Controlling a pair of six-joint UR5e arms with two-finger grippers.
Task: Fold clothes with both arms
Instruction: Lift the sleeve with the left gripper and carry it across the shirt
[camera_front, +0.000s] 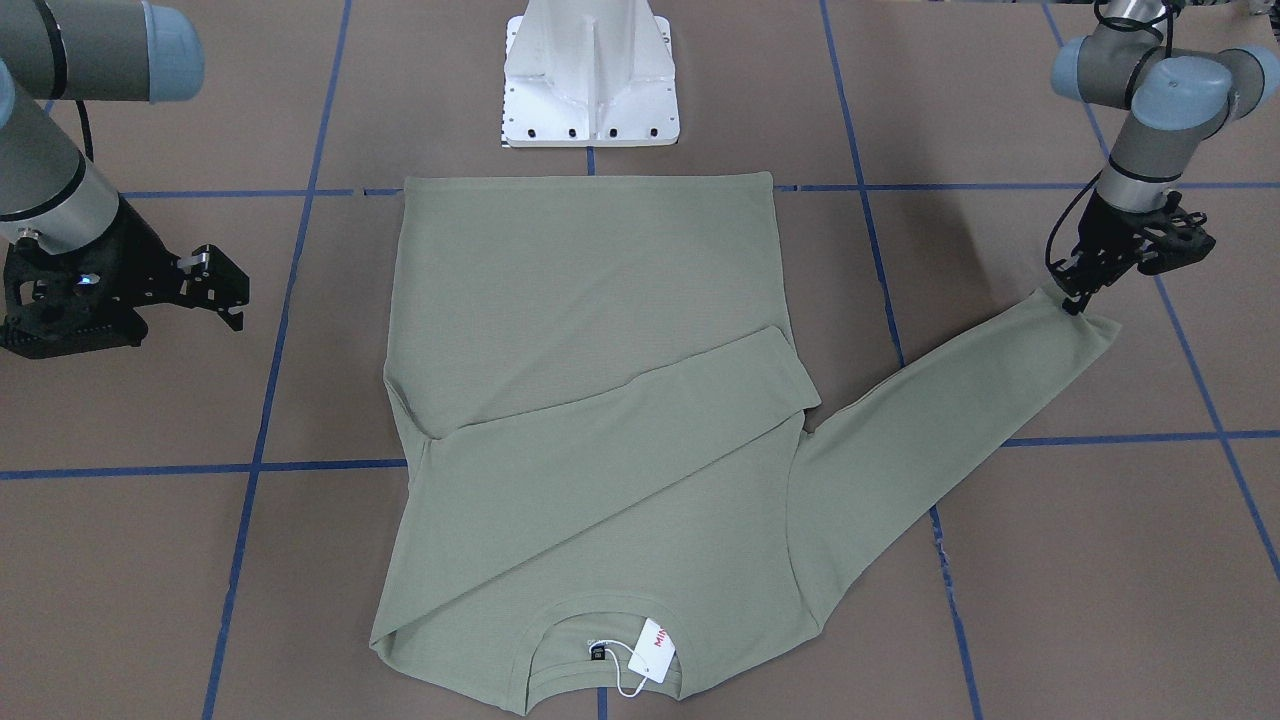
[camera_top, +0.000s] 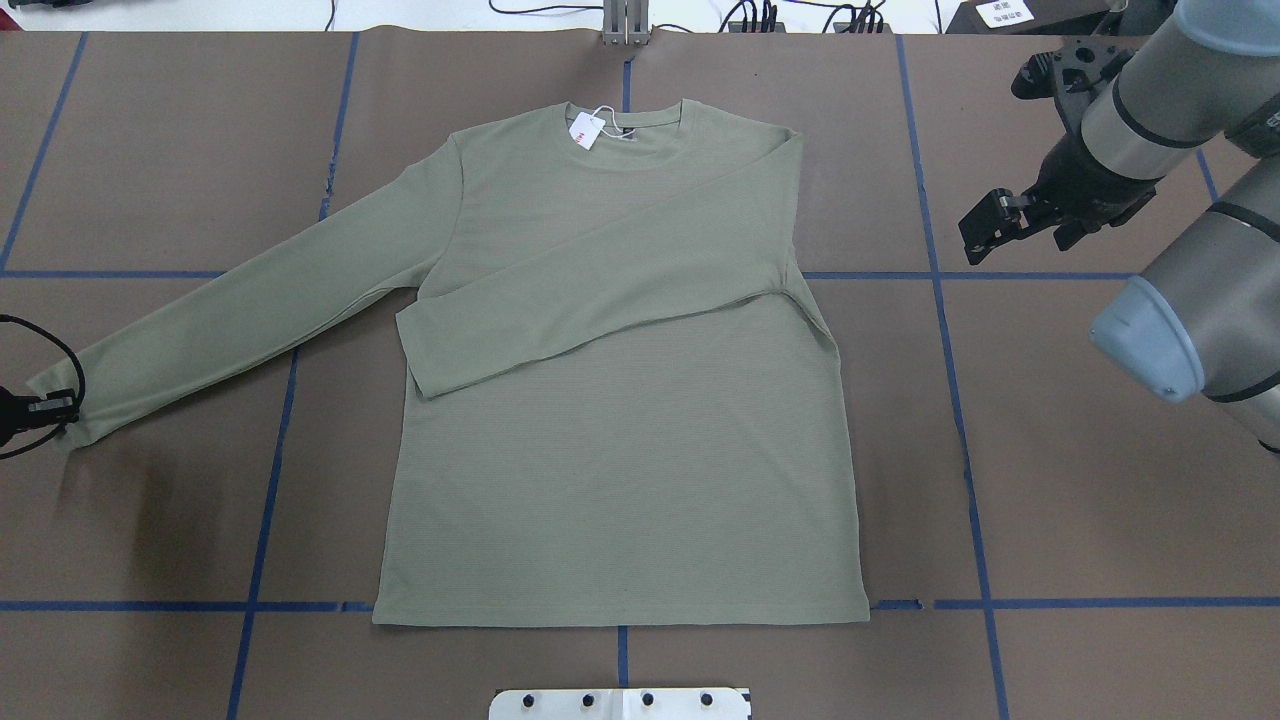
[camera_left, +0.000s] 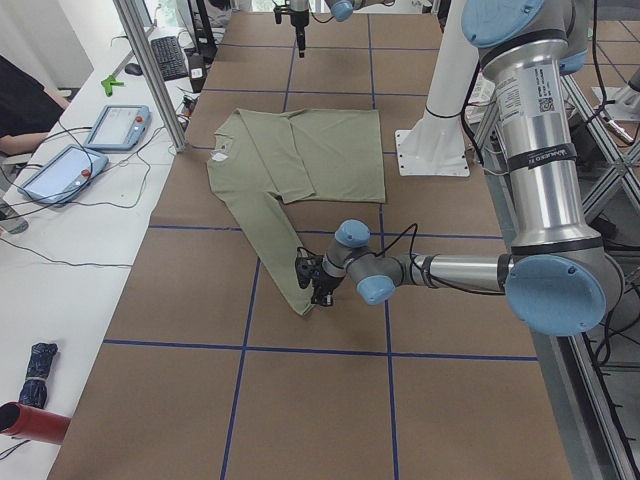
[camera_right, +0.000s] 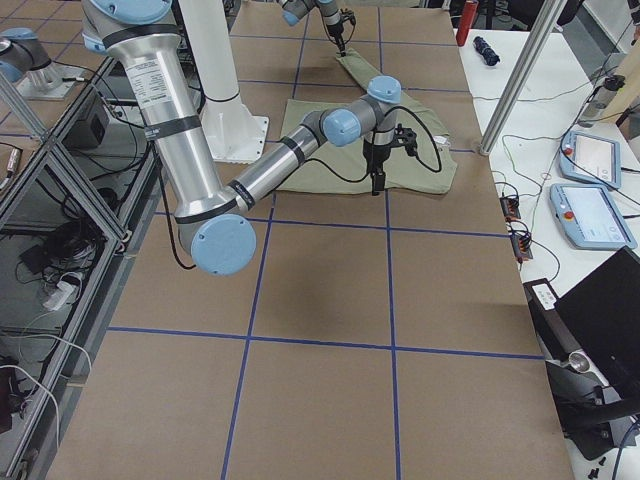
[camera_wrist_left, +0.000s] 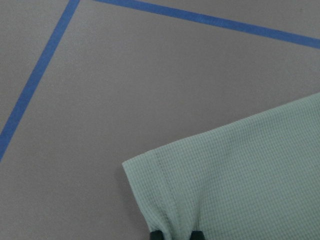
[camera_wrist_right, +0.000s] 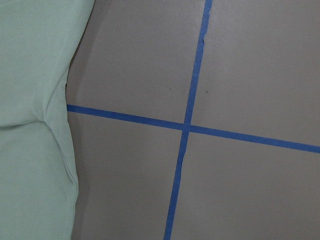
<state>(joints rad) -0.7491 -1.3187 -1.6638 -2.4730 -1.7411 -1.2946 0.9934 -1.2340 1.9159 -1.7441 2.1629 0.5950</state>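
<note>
While the green shirt (camera_top: 620, 450) lies flat on the brown tabletop (camera_top: 1050, 500) — one sleeve (camera_top: 600, 290) folded across its chest, the other stretched out sideways — the left hand (camera_front: 1072, 298) is closed on that outstretched sleeve's cuff (camera_wrist_left: 165, 200). The right hand (camera_front: 222, 290) hovers clear of the shirt's other side, spread open and holding nothing. A white hang tag (camera_top: 585, 130) lies at the collar.

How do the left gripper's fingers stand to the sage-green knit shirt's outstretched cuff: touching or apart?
Touching. The left wrist view shows the left gripper with its fingers pinching the sage-green knit shirt at its cuff, cloth puckered between.
</note>
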